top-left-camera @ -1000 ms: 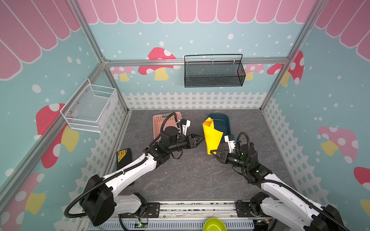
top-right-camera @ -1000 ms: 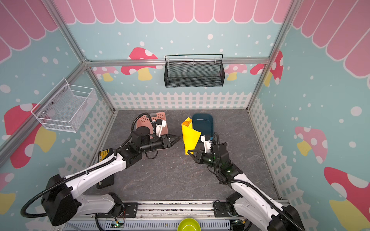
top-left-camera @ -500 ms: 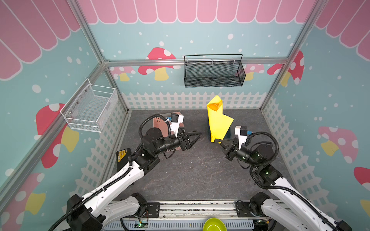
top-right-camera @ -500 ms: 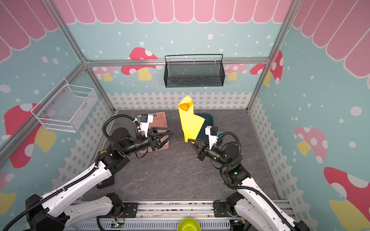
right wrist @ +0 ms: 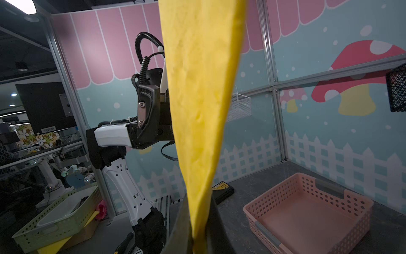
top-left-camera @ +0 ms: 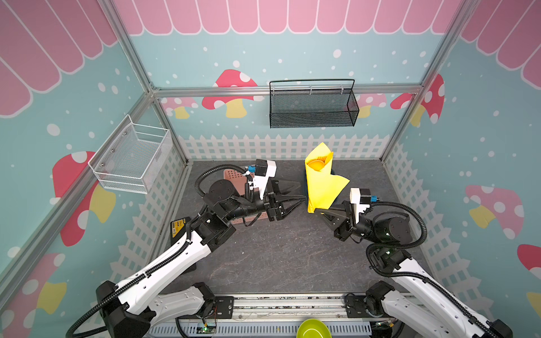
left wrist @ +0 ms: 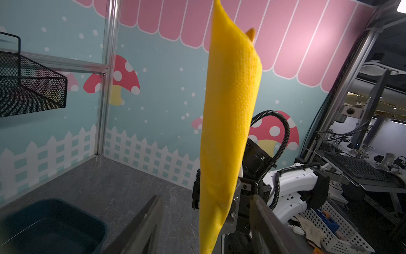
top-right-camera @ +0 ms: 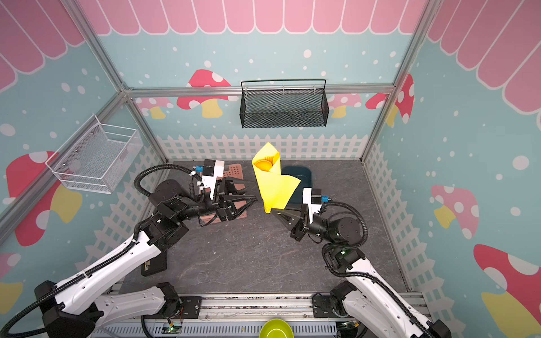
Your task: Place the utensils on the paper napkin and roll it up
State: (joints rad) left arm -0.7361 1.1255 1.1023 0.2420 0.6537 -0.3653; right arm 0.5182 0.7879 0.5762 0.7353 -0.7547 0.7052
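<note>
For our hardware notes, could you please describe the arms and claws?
The left arm and right arm have white shells, black joint housings and black ribbed cable conduits. Each wrist carries a white camera block with a blue connector. The left claw and right claw have black, tapering triangular fingers.

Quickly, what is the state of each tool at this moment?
Left tool: open, gripping nothing, its tips close beside the paper napkin.
Right tool: shut on the lower end of the paper napkin, which stands upright as a roll.

Yellow napkin rolled into an upright cone, bottom tip pinched in right claw; orange spoon bowl shows at top.
</note>
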